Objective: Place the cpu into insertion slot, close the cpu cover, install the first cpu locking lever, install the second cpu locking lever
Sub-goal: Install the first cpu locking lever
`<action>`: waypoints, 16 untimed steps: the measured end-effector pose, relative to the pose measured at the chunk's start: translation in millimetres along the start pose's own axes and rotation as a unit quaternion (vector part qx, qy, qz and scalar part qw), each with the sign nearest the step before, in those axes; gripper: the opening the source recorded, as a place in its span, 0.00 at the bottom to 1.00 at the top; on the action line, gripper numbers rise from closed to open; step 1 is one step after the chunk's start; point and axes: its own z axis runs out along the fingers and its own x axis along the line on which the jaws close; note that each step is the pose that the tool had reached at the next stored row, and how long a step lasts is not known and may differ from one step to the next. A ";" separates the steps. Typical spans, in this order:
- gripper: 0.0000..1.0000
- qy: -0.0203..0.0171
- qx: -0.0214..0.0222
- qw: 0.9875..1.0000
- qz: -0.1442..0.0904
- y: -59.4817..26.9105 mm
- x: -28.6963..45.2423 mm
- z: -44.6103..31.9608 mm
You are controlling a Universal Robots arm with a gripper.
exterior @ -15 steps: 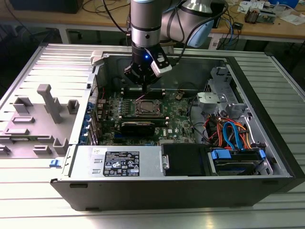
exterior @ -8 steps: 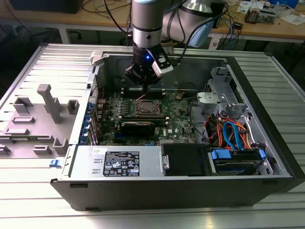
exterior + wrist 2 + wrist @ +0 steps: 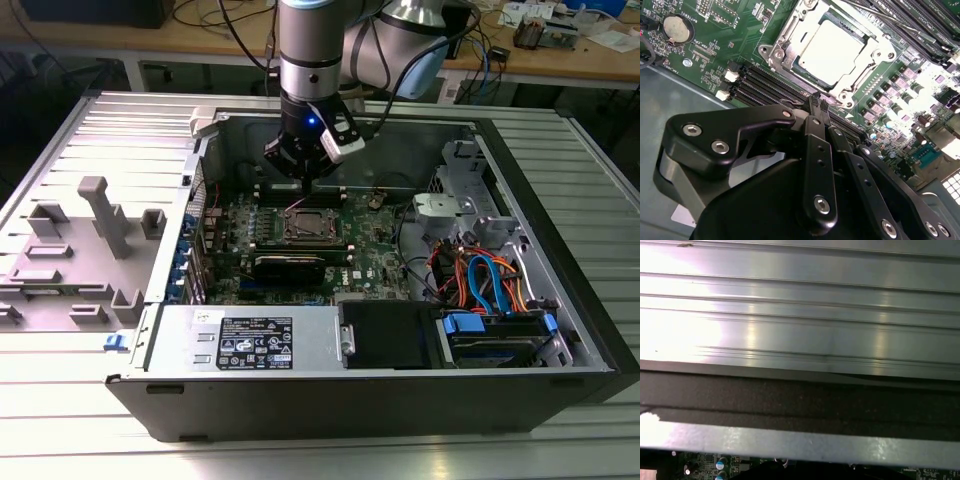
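Observation:
The cpu (image 3: 832,50) lies flat in the insertion slot (image 3: 308,226), its silver top bright in the second wrist view. The cpu cover (image 3: 790,45), a silver frame, lies down around it. A thin metal lever (image 3: 880,17) runs along one side of the socket. My gripper (image 3: 816,101) hangs a little above the board just beside the socket, black fingers pressed together with nothing between them. In the exterior view the gripper (image 3: 305,180) hovers over the socket's far edge inside the open computer case.
Black memory slots (image 3: 765,82) lie between gripper and socket. A coin battery (image 3: 676,28) sits on the board. Drive cage with coloured cables (image 3: 490,280) at the exterior view's right, power supply (image 3: 250,340) in front, grey fixture (image 3: 95,235) at the left. Case wall (image 3: 800,400) stands close.

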 end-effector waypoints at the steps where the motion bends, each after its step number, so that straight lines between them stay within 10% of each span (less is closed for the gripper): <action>1: 0.11 0.000 0.000 1.000 0.000 0.0 0.0 0.0; 16: 0.11 0.001 0.000 1.000 0.000 -0.4 -5.7 1.1</action>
